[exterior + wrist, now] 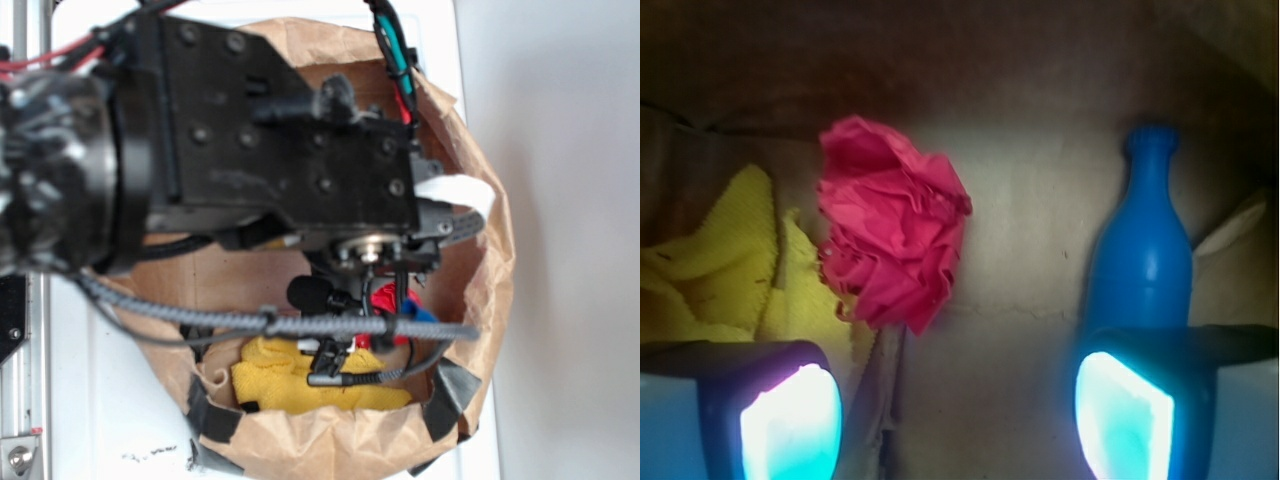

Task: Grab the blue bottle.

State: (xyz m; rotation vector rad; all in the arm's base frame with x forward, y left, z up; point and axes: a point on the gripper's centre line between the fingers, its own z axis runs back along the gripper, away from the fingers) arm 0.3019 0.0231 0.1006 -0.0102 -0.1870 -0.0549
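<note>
**Claw open over the bag floor, bottle off to its right finger**

From the wrist view I have the blue bottle (1143,255) lying directly ahead of my right-hand fingertip, its wide body running under that pad's edge and its narrow neck and rounded knob pointing away from me. The gripper (957,415) is spread wide and holds nothing; bare bag floor fills the gap between the two pads. So the bottle is not between the fingers yet, it sits in line with one of them.

To do this well, I judge I should shift the claw sideways toward the bottle until the body is centred in the gap, then come down and close across the wide cylindrical part, not the neck. The plastic looks smooth and glossy, so a grip on the tapering shoulder could squirt it out; the straight-sided body is the safer place.

Ahead of the gap, nearer the left finger, is the red paper ball (895,240), crumpled and soft-edged. Further left, ahead of the left pad, lies the yellow cloth (715,275), a limp textured weave. Moving right takes me away from both.

All of it sits inside a brown paper bag (495,270), creased and rolled at the rim, which the exterior view shows ringing the arm closely.
</note>
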